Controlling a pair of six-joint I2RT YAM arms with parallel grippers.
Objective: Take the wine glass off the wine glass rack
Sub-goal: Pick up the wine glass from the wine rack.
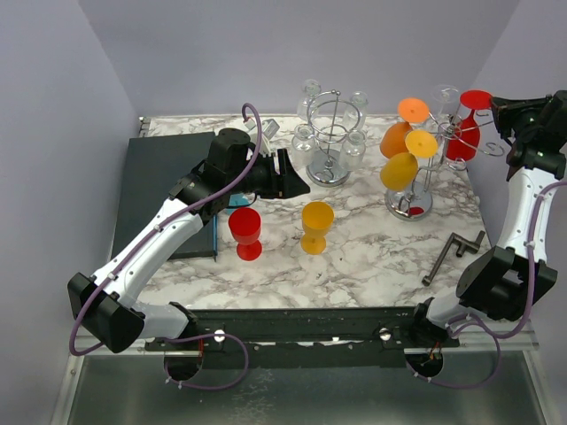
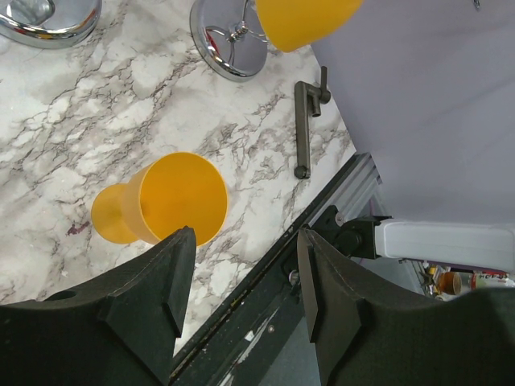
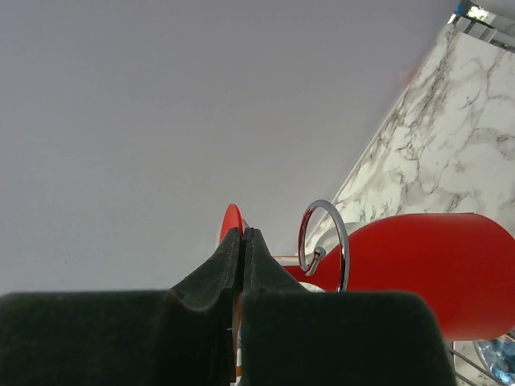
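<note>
Gripper on the right [image 3: 241, 238] pinches the foot of the red wine glass [image 3: 418, 265], ready to slide it off the rack hook [image 3: 323, 203] alongside; left gripper [image 2: 245, 237] half open, empty.

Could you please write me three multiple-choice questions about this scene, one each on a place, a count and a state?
1. Which standing glass is nearest the dark mat? A red, B orange, C clear.
2. How many coloured glasses stand on the table? A one, B two, C four.
3. The right gripper is: A wide open, B shut on the hanging red glass, C shut on nothing.
Key: 1A, the standing red glass is beside the mat; 2B, it and the standing orange glass; 3B, its jaws pinch that glass's foot.
</note>
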